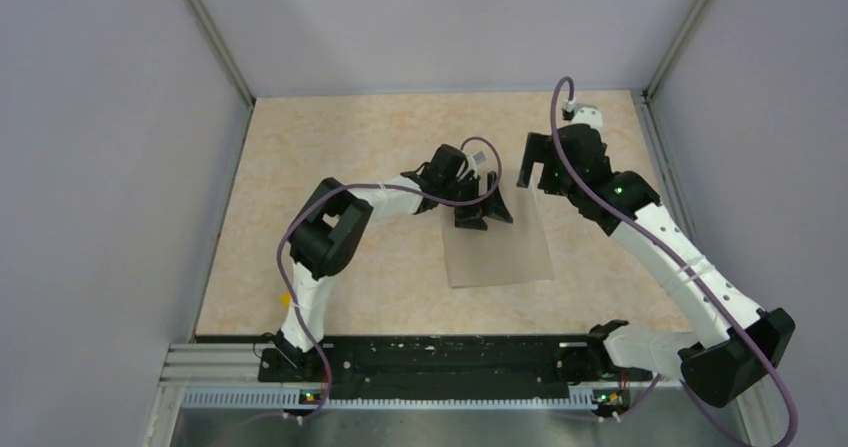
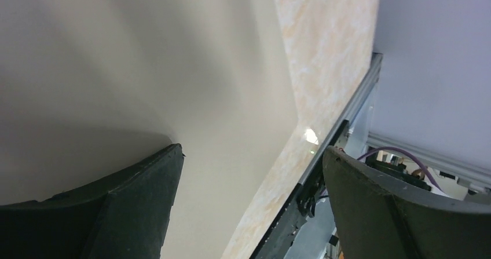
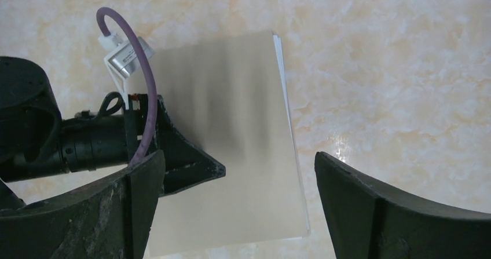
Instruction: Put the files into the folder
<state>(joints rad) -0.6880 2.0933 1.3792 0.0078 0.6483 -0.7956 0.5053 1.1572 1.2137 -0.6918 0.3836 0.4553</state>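
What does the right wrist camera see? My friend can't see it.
A tan folder lies flat on the speckled table, white files peeking out along its right edge. The left tool reaches over its left side; the right tool hovers open above.

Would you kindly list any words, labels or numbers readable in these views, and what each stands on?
None can be read.
The folder: its cover shows no print.
The files: only white edges show, no print visible.
The white plug on the left arm's cable: no legible marking.
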